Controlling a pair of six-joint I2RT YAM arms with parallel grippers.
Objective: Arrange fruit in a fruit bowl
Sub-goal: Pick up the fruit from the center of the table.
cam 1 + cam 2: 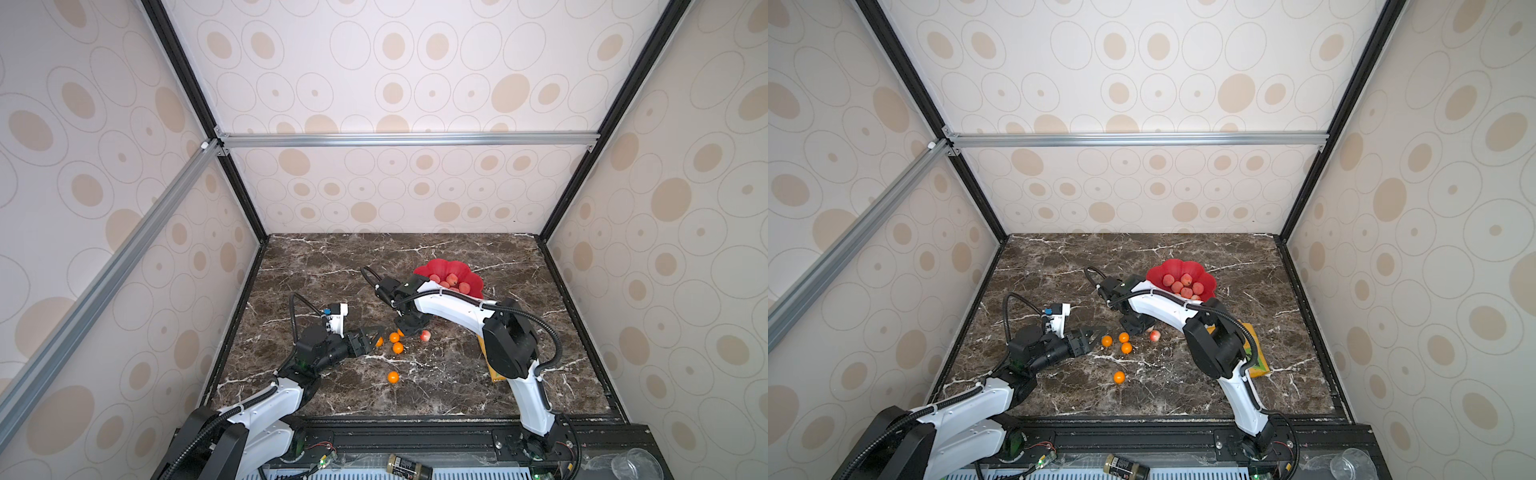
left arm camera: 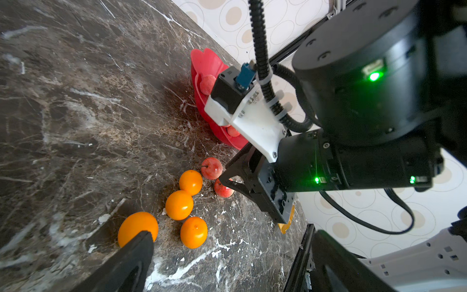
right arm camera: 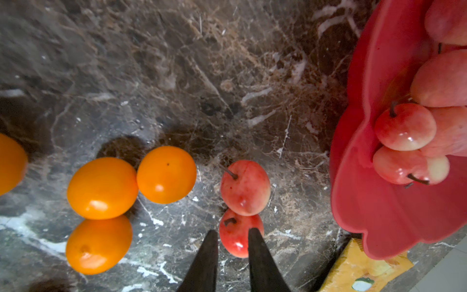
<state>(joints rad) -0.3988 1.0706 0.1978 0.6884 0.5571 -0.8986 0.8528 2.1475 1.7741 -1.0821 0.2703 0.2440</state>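
Note:
The red scalloped fruit bowl (image 1: 440, 266) (image 1: 1179, 266) stands at the back right and holds several pink-red fruit (image 1: 1185, 280). On the marble in front of it lie several orange fruit (image 1: 397, 348) (image 1: 1126, 348) and two pink-red ones. My right gripper (image 3: 232, 235) (image 1: 409, 328) points down, its fingers open just above the nearer pink-red fruit (image 3: 236, 242), which rests on the table. The other pink-red fruit (image 3: 245, 188) (image 1: 424, 335) touches it. My left gripper (image 2: 232, 252) (image 1: 1094, 336) is open wide and low, with one orange fruit (image 2: 137, 227) (image 1: 1106, 340) just off a fingertip.
A yellow snack bag (image 1: 494, 374) (image 3: 358, 268) lies under the right arm, near the bowl's front edge. One orange fruit (image 1: 392, 377) sits apart, nearer the front. A bottle (image 1: 409, 464) and a clear cup (image 1: 636, 463) lie on the front rail. Patterned walls enclose the table.

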